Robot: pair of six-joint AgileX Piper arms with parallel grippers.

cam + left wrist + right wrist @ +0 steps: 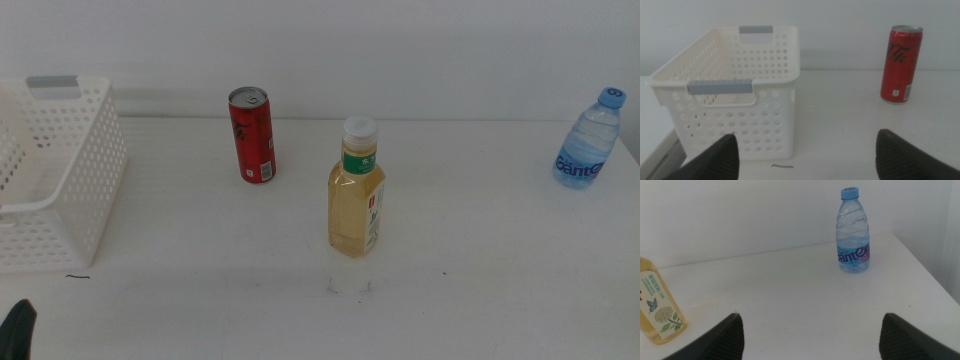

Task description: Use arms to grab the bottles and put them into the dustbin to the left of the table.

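Note:
A tall red can (251,134) stands upright at the back left of the white table (480,270); it also shows in the left wrist view (901,64). A clear bottle of yellow liquid (356,190) with white cap and green label stands mid-table, partly in the right wrist view (657,311). A small blue-capped water bottle (588,142) stands at the far right, also in the right wrist view (853,232). The white perforated dustbin (60,170) sits at the left and looks empty in the left wrist view (735,90). My left gripper (807,157) is open, low at the front left. My right gripper (810,337) is open, out of the middle view.
A white wall rises behind the table. A small dark mark (77,277) lies on the tabletop in front of the dustbin. The table's right edge (935,275) runs close to the water bottle.

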